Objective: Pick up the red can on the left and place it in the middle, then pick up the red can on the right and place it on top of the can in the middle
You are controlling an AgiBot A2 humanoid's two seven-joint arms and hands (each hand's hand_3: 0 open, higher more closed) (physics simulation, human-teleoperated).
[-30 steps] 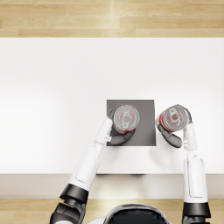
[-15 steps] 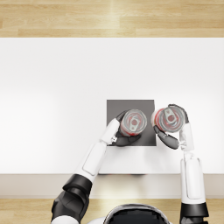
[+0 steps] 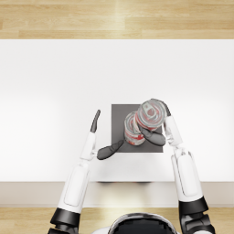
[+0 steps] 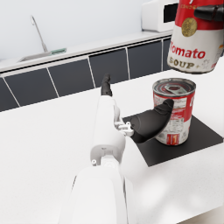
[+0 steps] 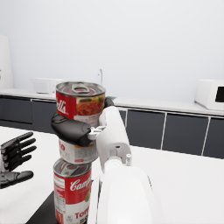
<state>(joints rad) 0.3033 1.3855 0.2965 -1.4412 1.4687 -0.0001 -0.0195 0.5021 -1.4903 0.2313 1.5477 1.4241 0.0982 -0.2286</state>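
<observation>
One red soup can (image 3: 132, 131) stands upright on the dark square mat (image 3: 119, 114) in the middle of the white table. My right hand (image 3: 155, 136) grips the second red can (image 3: 151, 114) and holds it in the air just above the first, a little off to its right. In the right wrist view the held can (image 5: 81, 116) hangs close over the standing can (image 5: 72, 192). My left hand (image 3: 92, 139) is open with fingers spread, left of the mat, its thumb pointing toward the standing can (image 4: 174, 111) without holding it.
The white table (image 3: 55, 82) stretches wide on both sides of the mat, its near edge just below my hands. A wooden floor strip (image 3: 114, 18) lies beyond the far edge. Kitchen counters with a sink (image 4: 39, 54) line the far wall.
My left hand let go of the middle can, opened and drew back to the left. My right hand carried its can leftward and upward until it came over the middle can.
</observation>
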